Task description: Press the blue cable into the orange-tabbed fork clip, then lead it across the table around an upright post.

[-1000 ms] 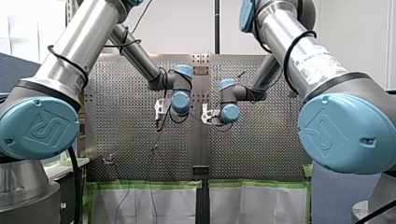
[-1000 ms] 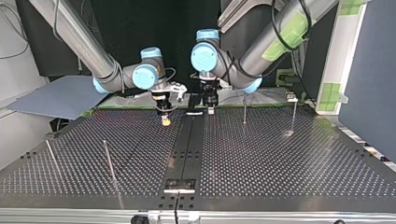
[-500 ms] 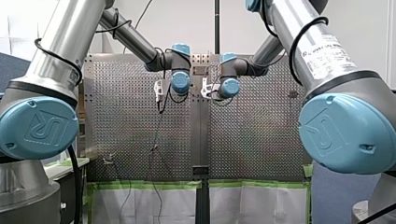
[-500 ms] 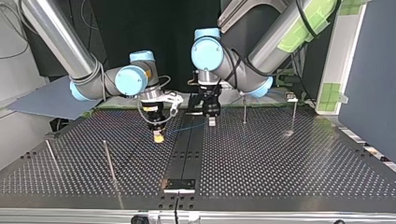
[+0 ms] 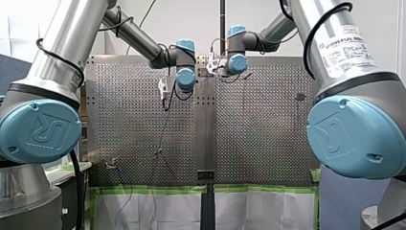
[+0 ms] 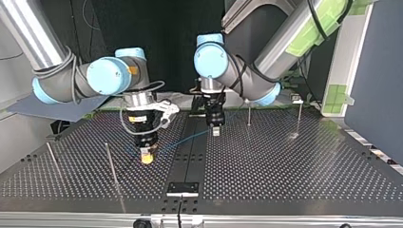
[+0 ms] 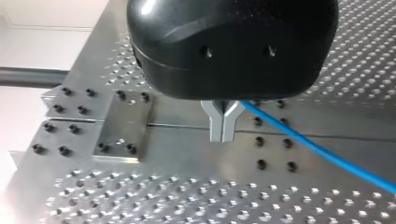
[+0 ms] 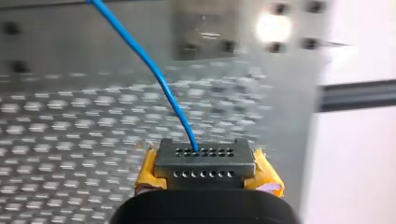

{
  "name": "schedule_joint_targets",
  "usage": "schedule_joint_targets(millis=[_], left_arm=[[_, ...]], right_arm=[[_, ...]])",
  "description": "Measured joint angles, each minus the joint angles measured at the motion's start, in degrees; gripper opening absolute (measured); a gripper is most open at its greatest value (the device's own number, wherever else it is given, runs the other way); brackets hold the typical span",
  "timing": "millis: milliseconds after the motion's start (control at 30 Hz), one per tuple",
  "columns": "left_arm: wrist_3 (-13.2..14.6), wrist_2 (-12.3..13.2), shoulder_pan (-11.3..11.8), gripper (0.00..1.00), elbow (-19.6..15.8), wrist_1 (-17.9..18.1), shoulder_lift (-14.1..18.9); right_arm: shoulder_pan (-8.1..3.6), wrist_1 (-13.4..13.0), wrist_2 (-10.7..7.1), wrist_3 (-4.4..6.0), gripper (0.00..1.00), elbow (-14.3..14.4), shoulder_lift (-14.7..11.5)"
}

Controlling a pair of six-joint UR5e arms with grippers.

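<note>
The right pincer [image 6: 148, 156] hangs a little left of the middle in the top view. Its tips point down, close over the counter [image 6: 285, 161]. Its yellow pads [image 8: 266, 175] are squeezed tight on the blue cable [image 6: 183, 141]. In the right wrist view, the cable [image 8: 161, 80] goes in at the middle of the pincer's [image 8: 204, 158] grey tip, between the two pads. From there it runs ahead over the holes in the counter.

The left pincer [image 6: 215, 130] hangs in the upper middle of the top view. It is just right of the dark strip [image 6: 190, 156] that runs down the middle of the counter. In the left wrist view, its [image 7: 223, 135] two metal fingers [image 7: 216, 123] are pressed flat together. The blue cable [image 7: 322, 148] comes out at the top of the fingers, so this pincer grips it too. Then the cable runs off to one side above the counter.

In the top view the cable is a thin line in the air. It goes from the left pincer down and to the left, to the right pincer.

Four thin posts stand up from the counter. Two posts [image 6: 248, 113] are at the upper right, near the left pincer. Two more [image 6: 111, 164] are at the lower left, near the right pincer. The cable touches none of them.
</note>
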Motion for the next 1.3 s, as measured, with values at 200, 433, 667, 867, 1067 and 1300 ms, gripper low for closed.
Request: schedule_joint_targets(millis=[200, 433, 667, 867, 1067, 1300], left_arm=[[-0.5, -0.1, -0.2, 0.0, 2.0, -1.1, 0.0], [-0.9, 0.4, -0.9, 0.0, 5.5, -4.6, 0.0], [-2.4, 3.8, -1.4, 0.0, 9.7, -8.6, -0.3], [-3.5, 5.7, -2.4, 0.0, 13.2, -12.0, -2.3], [-4.5, 6.1, -3.6, 0.0, 16.3, -15.1, -5.0], [-6.0, 6.9, -4.1, 0.0, 19.9, -18.7, -7.3]], right_arm=[[-0.69, 2.3, 0.29, 0.08, 0.0, -2.1, -3.5], [-2.1, 3.7, 0.74, 0.09, 0.0, -2.6, -7.7], [-4.02, 5.4, 2.09, -0.42, 0.0, -2.6, -10.5], [-5.61, 6.1, 2.57, -0.51, 0.0, -2.6, -10.7], [-7.21, 6.7, 2.62, -0.58, 0.0, -2.5, -10.7], [-8.77, 6.8, 2.62, -0.6, 0.0, -2.3, -10.7]])
